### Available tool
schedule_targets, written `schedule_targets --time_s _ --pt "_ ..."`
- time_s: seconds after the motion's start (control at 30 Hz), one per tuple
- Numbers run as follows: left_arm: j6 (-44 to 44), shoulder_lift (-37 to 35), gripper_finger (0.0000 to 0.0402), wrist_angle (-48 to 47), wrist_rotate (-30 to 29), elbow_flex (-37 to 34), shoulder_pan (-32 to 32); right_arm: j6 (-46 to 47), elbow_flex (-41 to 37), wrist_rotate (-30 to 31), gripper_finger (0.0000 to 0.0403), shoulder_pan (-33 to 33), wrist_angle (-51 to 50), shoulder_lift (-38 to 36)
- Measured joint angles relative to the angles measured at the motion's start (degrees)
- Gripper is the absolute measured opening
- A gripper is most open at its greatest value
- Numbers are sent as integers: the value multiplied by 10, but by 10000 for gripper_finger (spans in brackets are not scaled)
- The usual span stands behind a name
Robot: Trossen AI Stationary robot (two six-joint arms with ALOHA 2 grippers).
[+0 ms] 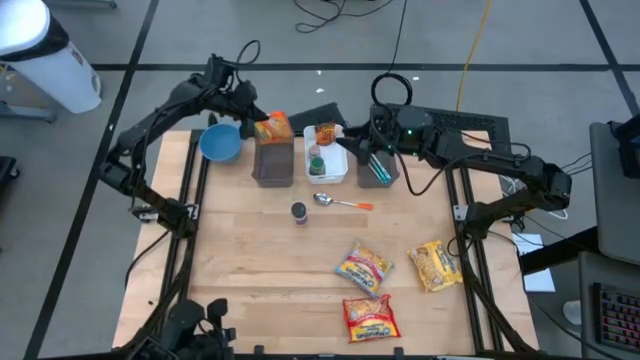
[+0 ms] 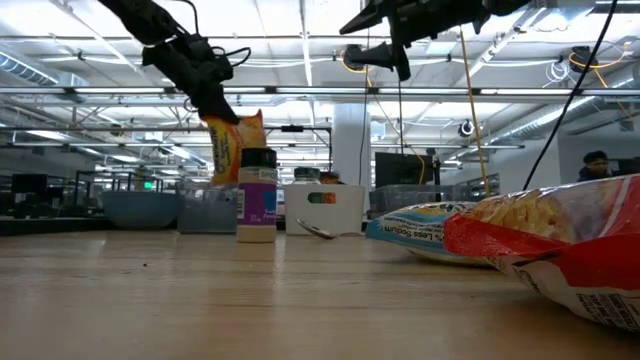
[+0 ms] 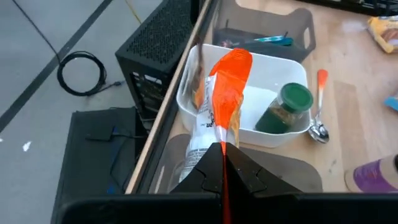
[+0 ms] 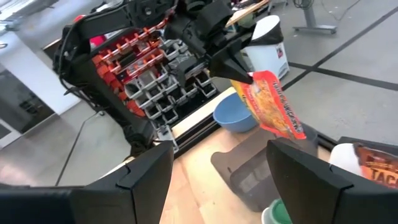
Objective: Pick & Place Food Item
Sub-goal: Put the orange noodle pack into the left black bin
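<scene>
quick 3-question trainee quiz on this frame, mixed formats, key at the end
1. True or false: the left gripper is shut on the orange packet.
2. Above which container does that packet hang? A) blue bowl B) grey bin C) white bin
3. Fill in: the spoon lies on the table just in front of the ____ bin.

Key
1. True; it pinches the packet's top edge, and the right gripper waits open.
2. B
3. white
</scene>
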Motion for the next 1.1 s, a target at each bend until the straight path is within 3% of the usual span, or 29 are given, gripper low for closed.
schedule_targets --time_s 0.37,0.8,1.1 --pt "-34 74 0 -1 39 14 39 0 0 0 251 -15 0 0" --pt "59 198 0 -166 15 199 38 -1 0 3 251 -15 -16 0" --pt "91 233 0 -207 -21 217 28 -1 0 4 251 -20 -17 0"
